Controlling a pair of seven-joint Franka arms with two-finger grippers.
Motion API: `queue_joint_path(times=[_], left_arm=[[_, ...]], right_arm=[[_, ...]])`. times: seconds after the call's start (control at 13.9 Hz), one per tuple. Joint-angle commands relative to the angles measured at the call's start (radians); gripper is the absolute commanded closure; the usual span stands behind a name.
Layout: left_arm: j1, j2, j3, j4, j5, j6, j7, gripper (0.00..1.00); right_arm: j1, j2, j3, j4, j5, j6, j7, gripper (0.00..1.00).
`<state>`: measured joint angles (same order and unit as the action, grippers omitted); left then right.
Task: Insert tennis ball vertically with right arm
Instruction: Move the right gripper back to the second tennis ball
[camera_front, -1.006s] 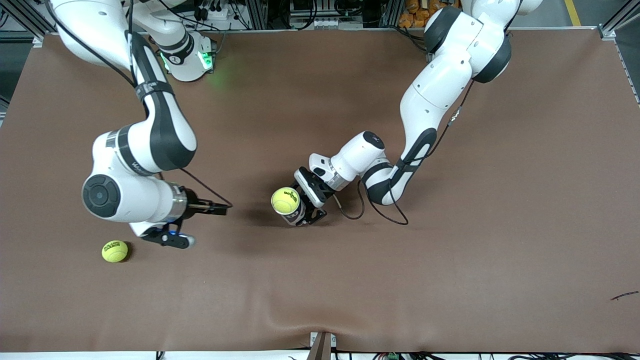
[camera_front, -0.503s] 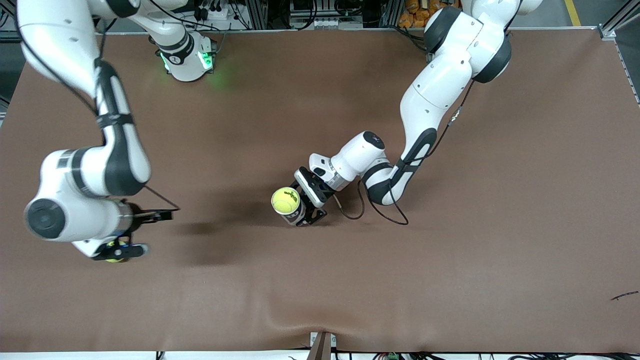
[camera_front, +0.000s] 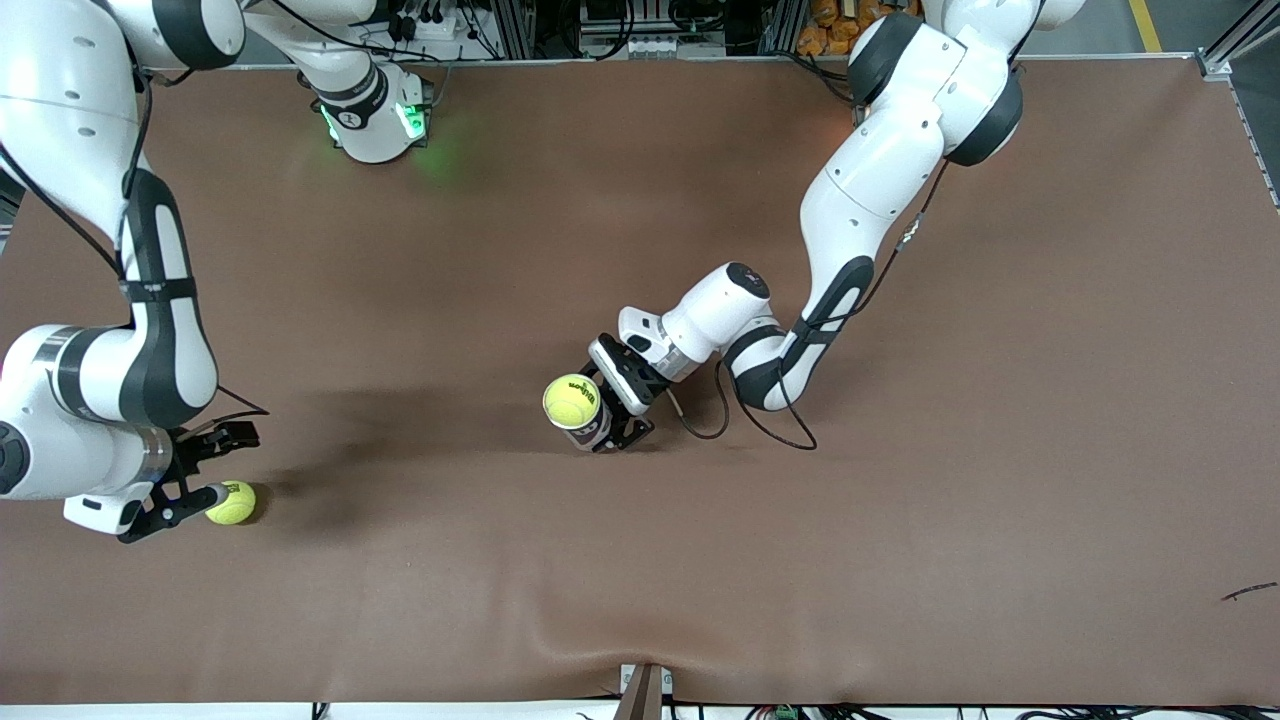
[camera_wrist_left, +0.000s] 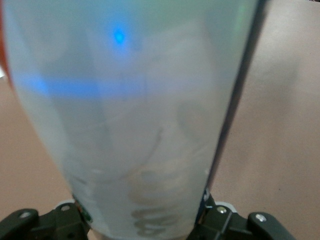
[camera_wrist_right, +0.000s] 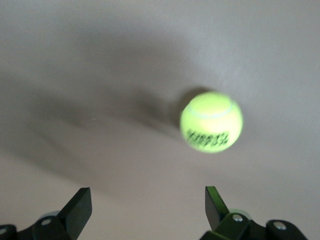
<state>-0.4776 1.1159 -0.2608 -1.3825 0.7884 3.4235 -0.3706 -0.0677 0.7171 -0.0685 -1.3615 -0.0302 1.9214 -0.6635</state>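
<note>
**Right arm closes on the loose ball; tube already stands ready**

Your target is the loose tennis ball (camera_front: 231, 502), lying on the brown worktop (camera_front: 900, 500) toward the right arm's end and nearer the front camera than the tube. It is bright yellow-green with a dark printed logo on its side and sits free, touching nothing but the worktop. In the right wrist view the ball (camera_wrist_right: 211, 121) appears ahead of the fingers and off to one side of their centre line, so you are not yet squared up on it.

A second ago the right end effector (camera_front: 190, 478) hung over bare worktop between the ball and the tube; half a second ago it passed over the ball; now it hangs well above the worktop, to one side of the ball, one fingertip close against it in the front view. Its fingers are spread apart with nothing between them. That tells you the reach is still under way and the grasp has not begun.

The clear tube (camera_front: 588, 425) has not moved: it stands upright near the middle of the worktop with another ball (camera_front: 571, 400) showing at its open mouth. The left end effector (camera_front: 622, 410) is clamped on the tube, steadying it, and the left arm waits. You will probably need to centre the fingers on the loose ball before pinching.
</note>
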Motion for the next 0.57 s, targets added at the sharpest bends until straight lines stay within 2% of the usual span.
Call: queue_joint_path(times=[0.0,0.29,0.5], left_arm=[[0.002,0.001,0.002,0.010,0.023,0.020,-0.008,0.20],[0.002,0.002,0.002,0.010,0.023,0.020,-0.008,0.20],[0.002,0.002,0.003,0.010,0.023,0.020,-0.008,0.20]], right_arm=[[-0.044,0.047,0.024,0.010,-0.017,0.080,-0.186,0.00],[-0.072,0.087,0.026,0.010,0.025,0.186,-0.336,0.00],[-0.079,0.100,0.027,0.010,0.042,0.203,-0.377,0.00]])
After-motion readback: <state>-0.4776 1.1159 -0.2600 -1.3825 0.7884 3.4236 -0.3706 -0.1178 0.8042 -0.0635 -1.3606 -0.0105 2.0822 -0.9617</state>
